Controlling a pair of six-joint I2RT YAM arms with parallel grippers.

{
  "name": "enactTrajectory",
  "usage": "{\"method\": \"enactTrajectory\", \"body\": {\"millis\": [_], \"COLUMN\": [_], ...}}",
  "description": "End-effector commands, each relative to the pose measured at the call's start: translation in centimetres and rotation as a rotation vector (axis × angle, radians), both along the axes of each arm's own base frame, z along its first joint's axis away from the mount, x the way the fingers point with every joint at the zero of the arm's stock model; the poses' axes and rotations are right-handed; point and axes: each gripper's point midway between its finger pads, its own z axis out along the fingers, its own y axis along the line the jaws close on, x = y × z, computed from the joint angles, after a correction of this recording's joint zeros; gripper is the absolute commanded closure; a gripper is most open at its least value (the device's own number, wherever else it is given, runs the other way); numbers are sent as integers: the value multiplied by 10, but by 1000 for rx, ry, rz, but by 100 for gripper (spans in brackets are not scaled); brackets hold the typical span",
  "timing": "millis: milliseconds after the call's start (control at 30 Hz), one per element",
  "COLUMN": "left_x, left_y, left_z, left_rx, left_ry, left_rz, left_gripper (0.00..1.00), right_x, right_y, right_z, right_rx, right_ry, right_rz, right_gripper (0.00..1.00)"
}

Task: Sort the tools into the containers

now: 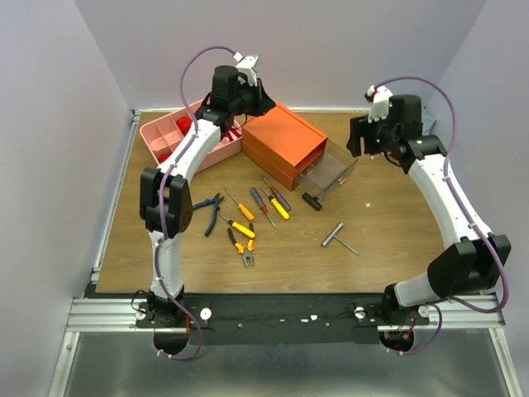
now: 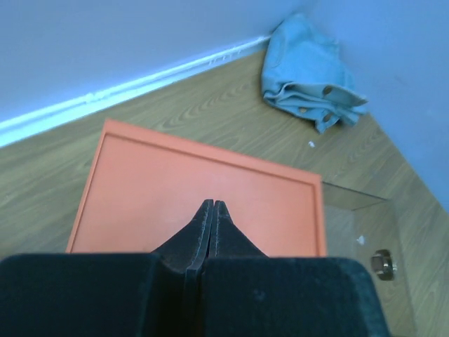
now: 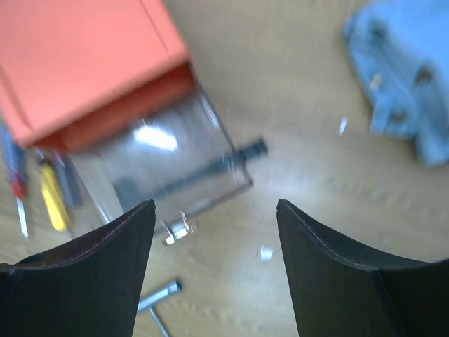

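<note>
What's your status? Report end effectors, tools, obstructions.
Left end effector shut, empty, over orange box. Right end effector open near clear drawer. Tools loose on table. No obstruction seen.

We wear white shells on our left arm (image 1: pixel 183 157) and right arm (image 1: pixel 442 194), with black joint housings and a white block at each wrist's twelve o'clock. Looping purple cables (image 1: pixel 202 51) leave both wrists. Our left gripper (image 2: pixel 212 205) and right gripper (image 3: pixel 216 205) carry matte black tapered fingers (image 3: pixel 105 267)

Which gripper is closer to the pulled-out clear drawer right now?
Right. The right gripper hangs just past the front end of the drawer, jaws open. The left gripper, jaws shut, is over the top of the orange box, farther off.
</note>
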Motion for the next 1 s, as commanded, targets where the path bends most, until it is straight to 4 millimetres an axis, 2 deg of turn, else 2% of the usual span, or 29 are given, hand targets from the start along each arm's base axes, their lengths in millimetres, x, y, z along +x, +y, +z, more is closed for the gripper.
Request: {"method": "enactTrajectory", "body": {"millis": [0, 33, 67, 100, 133, 167, 200, 233, 267, 300, 333, 367, 400, 433, 467, 500, 533, 600, 633, 667, 700, 733, 800, 833, 867, 967], "left_x": [-29, -34, -42, -46, -55, -67, -69, -85, -99, -104, -116, -125, -131, -136, -144, -148, -153, -162, -166, -173, -177, -182, -193, -199, -206, -218], "left_y": [16, 25, 42, 54, 70, 87, 111, 124, 136, 157, 171, 186, 196, 220, 229, 237, 240, 246, 245, 245, 245, 247, 251, 252, 253, 255], "left_z": [101, 82, 94, 88, 55, 59, 50, 17, 24, 16, -7, 1, -2, -13, -2, 1, 5, 24, 26, 37, 39, 33, 39, 33, 40, 36], "left_rx": [-28, 21, 43, 80, 153, 198, 261, 327, 342, 380, 411, 396, 374, 361, 323, 293, 250, 229, 235, 217, 210, 214, 203, 207, 203, 196], "left_ry": [-164, -127, -149, -133, -47, -52, -34, 40, 24, 35, 92, 85, 108, 148, 139, 153, 176, 137, 118, 85, 75, 84, 65, 76, 49, 43], "left_rz": [53, 73, 119, 158, 195, 242, 328, 329, 335, 375, 404, 449, 486, 552, 592, 622, 627, 639, 632, 631, 638, 650, 672, 672, 672, 673], "left_gripper": [99, 93, 86, 74, 65, 58, 48, 46, 46, 41, 40, 39, 38, 37, 35, 34, 34, 30, 29, 28, 26, 26, 25, 25, 25, 25], "right_x": [-1, -1, -1, -6, -10, -11, -13, -21, -24, -25, -37, -42, -37, -44, -42, -33, -33, -30, -35, -37, -40, -43, -49, -51, -54, -60], "right_y": [30, 44, 54, 63, 78, 86, 95, 112, 122, 133, 158, 171, 184, 203, 213, 226, 239, 256, 275, 284, 291, 303, 311, 314, 316, 321], "right_z": [63, 66, 65, 60, 58, 52, 52, 52, 49, 49, 46, 45, 36, 34, 28, 18, 10, 0, -16, -23, -35, -55, -79, -90, -112, -135], "right_rx": [88, 107, 99, 96, 97, 98, 103, 106, 99, 89, 83, 74, 61, 69, 97, 105, 104, 87, 77, 75, 81, 78, 71, 49, 33, 4], "right_ry": [-116, -115, -117, -92, -85, -76, -81, -83, -87, -96, -97, -101, -85, -69, -30, -6, 8, 6, 30, 43, 90, 142, 199, 212, 250, 285], "right_rz": [168, 231, 292, 332, 380, 410, 439, 489, 525, 552, 619, 648, 646, 675, 659, 654, 662, 653, 688, 696, 672, 670, 662, 656, 667, 703], "right_gripper": [22, 22, 22, 23, 23, 23, 23, 23, 24, 24, 25, 24, 24, 24, 24, 24, 24, 25, 26, 27, 28, 29, 30, 29, 29, 32]}}
